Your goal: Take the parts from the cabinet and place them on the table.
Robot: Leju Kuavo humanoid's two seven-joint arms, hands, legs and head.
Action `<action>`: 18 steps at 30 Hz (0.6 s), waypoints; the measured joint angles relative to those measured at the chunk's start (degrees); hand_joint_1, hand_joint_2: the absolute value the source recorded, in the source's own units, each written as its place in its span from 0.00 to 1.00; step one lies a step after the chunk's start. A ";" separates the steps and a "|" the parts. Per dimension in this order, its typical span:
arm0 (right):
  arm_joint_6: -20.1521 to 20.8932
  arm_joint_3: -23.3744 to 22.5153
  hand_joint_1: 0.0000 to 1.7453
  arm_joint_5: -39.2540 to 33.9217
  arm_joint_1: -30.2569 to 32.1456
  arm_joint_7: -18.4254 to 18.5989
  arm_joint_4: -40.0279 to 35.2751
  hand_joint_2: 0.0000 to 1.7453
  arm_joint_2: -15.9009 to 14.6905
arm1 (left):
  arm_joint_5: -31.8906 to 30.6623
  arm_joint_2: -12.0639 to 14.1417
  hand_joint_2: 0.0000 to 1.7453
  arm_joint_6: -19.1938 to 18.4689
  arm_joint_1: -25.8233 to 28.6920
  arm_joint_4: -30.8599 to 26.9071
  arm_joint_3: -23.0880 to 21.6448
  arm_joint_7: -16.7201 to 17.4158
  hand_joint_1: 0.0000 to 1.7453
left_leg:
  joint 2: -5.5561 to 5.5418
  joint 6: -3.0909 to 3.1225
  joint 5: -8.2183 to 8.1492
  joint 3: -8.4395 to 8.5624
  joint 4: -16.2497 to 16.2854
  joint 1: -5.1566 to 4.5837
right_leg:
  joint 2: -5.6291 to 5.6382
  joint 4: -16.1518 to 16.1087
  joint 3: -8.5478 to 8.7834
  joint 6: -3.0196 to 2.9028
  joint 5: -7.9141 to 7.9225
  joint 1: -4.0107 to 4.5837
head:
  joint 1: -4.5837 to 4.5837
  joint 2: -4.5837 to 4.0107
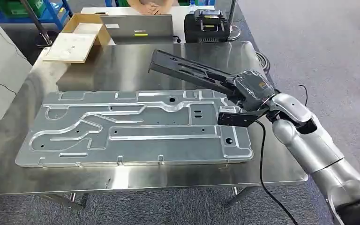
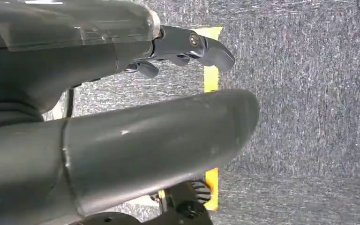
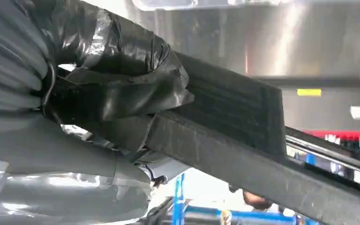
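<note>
Placing step: right hand [image 1: 251, 89] clamped on long black ribbed plastic part [image 1: 187, 70] over steel table [image 1: 122, 65]; next, lower and release.

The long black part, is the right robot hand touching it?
Touching. The right wrist view shows the right robot hand wrapped around the long black part.

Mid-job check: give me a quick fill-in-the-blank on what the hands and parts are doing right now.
1. The long black part is held by the robot's ____ hand.
2. The big stamped metal panel lies flat on the ____ table.
3. The left hand hangs over grey carpet, holding ____.
4. At the table's far-left corner sits an open cardboard ____.

Missing words: right; steel; nothing; box
</note>
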 joint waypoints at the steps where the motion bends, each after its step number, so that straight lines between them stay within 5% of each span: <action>1: 1.07 1.45 1.00 1.05 -0.89 -0.09 0.76 1.00 0.50 | -0.09 -0.02 0.00 0.00 0.04 0.00 0.00 0.08 0.00 | 0.00 0.14 0.01 -0.13 0.04 -0.01 | 0.04 0.01 -0.06 0.19 0.04 0.10 | 0.02 0.00; 4: 2.59 6.54 1.00 3.27 -3.52 0.15 3.94 1.00 2.66 | -0.46 -0.02 0.00 -0.26 -0.32 0.00 -0.09 0.13 0.00 | 0.22 1.21 0.60 0.17 -0.50 0.22 | -0.01 0.81 -0.29 1.03 -0.79 -0.41 | 0.04 0.00; 8: 4.43 14.05 1.00 4.78 -6.96 1.46 9.66 1.00 7.55 | -0.68 -0.02 0.00 -0.87 -1.07 0.00 -0.41 -0.09 0.00 | 0.42 1.48 0.59 0.07 -0.48 0.20 | -0.11 17.32 -7.99 1.82 -8.61 -0.72 | 0.04 0.00; 9: 4.56 15.90 0.00 4.72 -7.33 1.73 10.94 0.00 8.34 | -0.70 -0.02 1.00 -1.00 -1.18 0.00 -0.44 -0.15 0.00 | 0.35 1.50 0.56 0.12 -0.47 0.24 | -0.13 18.85 -8.82 1.90 -8.38 -0.87 | 0.04 0.00; 11: 4.47 18.62 0.00 4.08 -8.02 2.06 13.36 0.00 9.68 | -0.72 -0.07 1.00 -1.33 -1.13 0.00 -0.48 -0.33 0.00 | -0.03 1.39 0.40 0.41 -0.43 0.32 | -0.15 13.70 -6.60 1.75 -4.27 -1.04 | 0.04 0.00; 13: 8.68 20.26 0.00 2.15 -9.50 2.80 15.81 0.00 10.93 | -1.16 -0.09 1.00 -2.21 -1.08 0.00 -0.81 -1.95 0.00 | -0.20 0.95 0.06 0.83 -0.49 0.36 | -0.17 2.37 -1.40 1.15 1.32 -0.94 | 0.04 0.00; 15: 12.18 22.65 0.00 0.78 -10.27 2.30 19.92 0.00 12.30 | -1.44 -0.15 1.00 -2.67 -1.33 0.00 -1.40 -3.39 0.00 | -0.27 0.26 0.10 0.51 -0.42 0.15 | -0.17 0.22 -0.55 0.46 0.41 -0.17 | 0.04 0.00; 18: 6.71 25.52 0.00 -0.05 -9.25 -0.43 27.25 0.00 14.40 | -1.64 -0.26 1.00 -2.58 -1.39 0.00 -1.73 -3.48 0.00 | -0.25 -0.93 0.38 1.12 -1.53 0.27 | -0.12 -0.81 -0.08 -0.38 0.58 -0.05 | 0.04 0.00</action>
